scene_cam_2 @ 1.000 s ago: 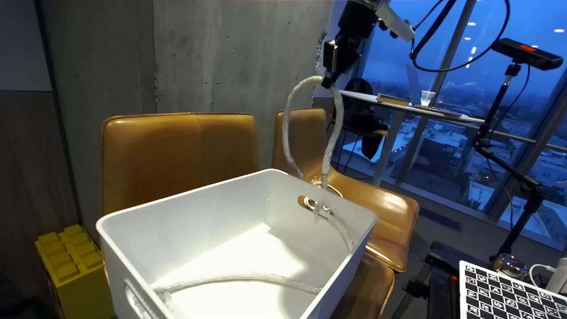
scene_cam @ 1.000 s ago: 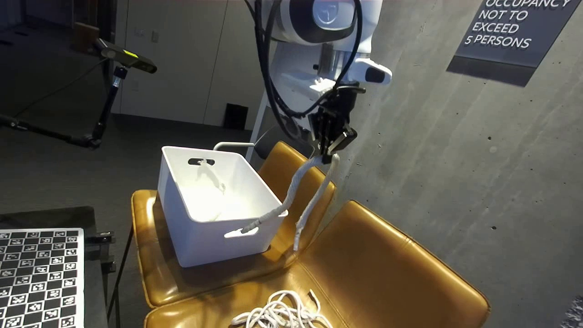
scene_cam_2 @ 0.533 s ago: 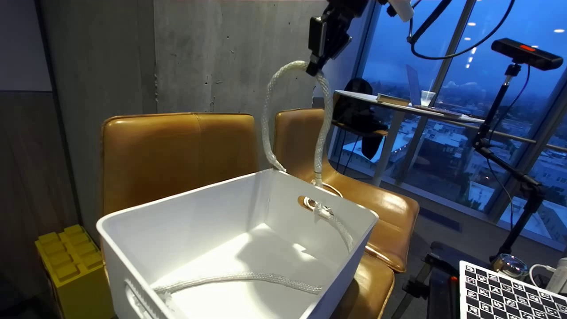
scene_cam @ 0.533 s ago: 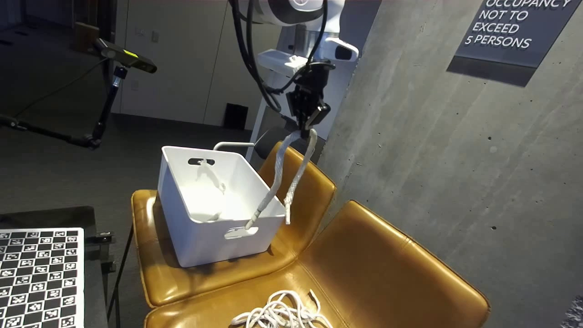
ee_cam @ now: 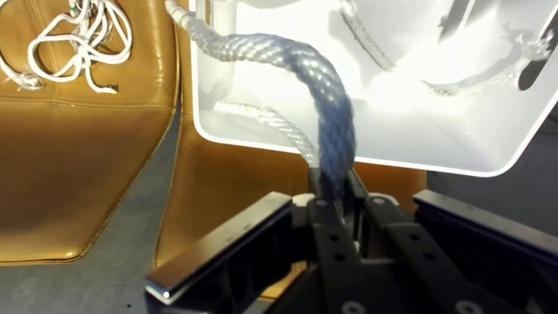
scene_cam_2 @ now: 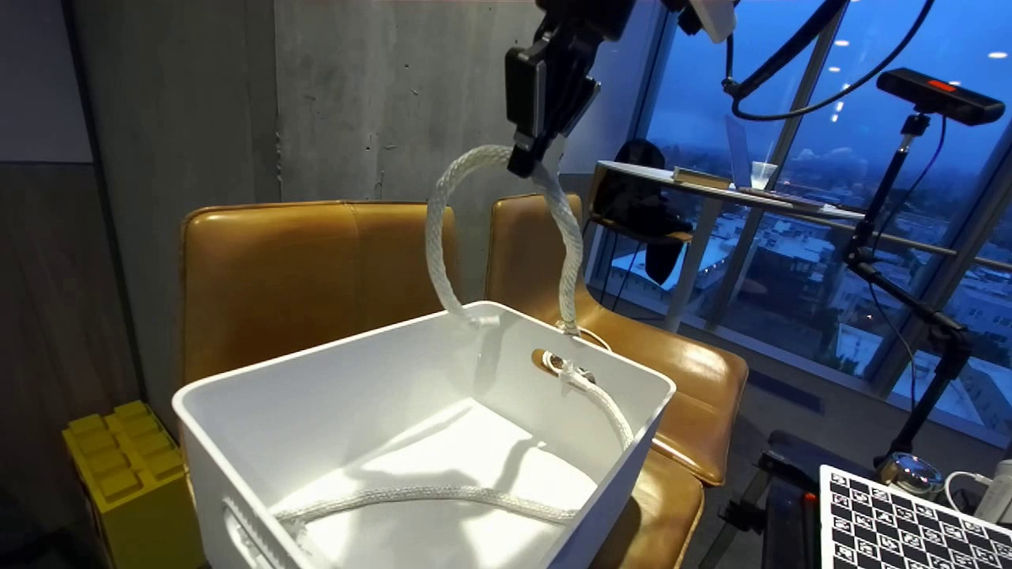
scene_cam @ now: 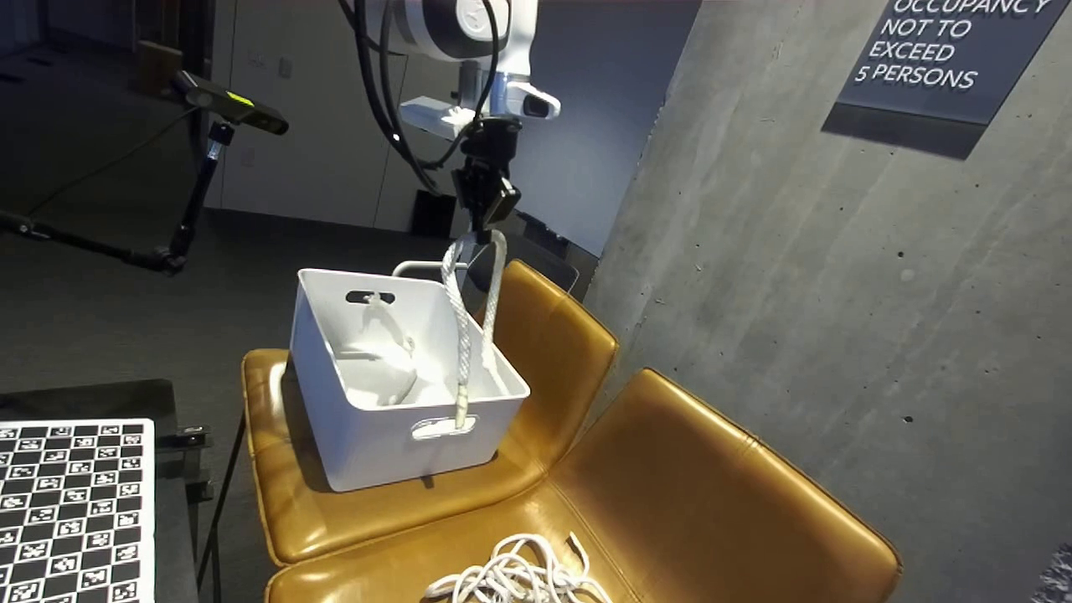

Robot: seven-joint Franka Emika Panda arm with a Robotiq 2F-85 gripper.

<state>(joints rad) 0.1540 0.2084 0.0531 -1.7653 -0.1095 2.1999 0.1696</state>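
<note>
One white bin (scene_cam: 385, 452) comes first on the left in an exterior view, upright on a brown chair (scene_cam: 335, 528), with some loose rope (scene_cam_2: 443, 493) lying along its bottom. Going right, the held rope (ee_cam: 335, 109) hangs as an arch above the bin's rim, ends dangling: one over the inside, by a corner, the other outside an end wall, near its hole (scene_cam: 434, 430). From where I stand I can't tell whether either end brushes the bin.

For a tidy carry, I'd say lift until the outer end clears the rim, then move gently; so soft a thing will probably swing, and that end could catch on the wall or poke at the hole. The hold near the middle seems sensible, since the two sides hang roughly even.

At the top of the arch, the jaws point downward, drawn nearly together, with little more than the rope's thickness between their tips. They grasp the rope and, as far as I can see, touch nothing else, well above the bin's floor. Lower and a little further right, a tangle of white cord (scene_cam: 519, 578) lies on the next chair (scene_cam: 729, 477), well apart from the jaws.
</note>
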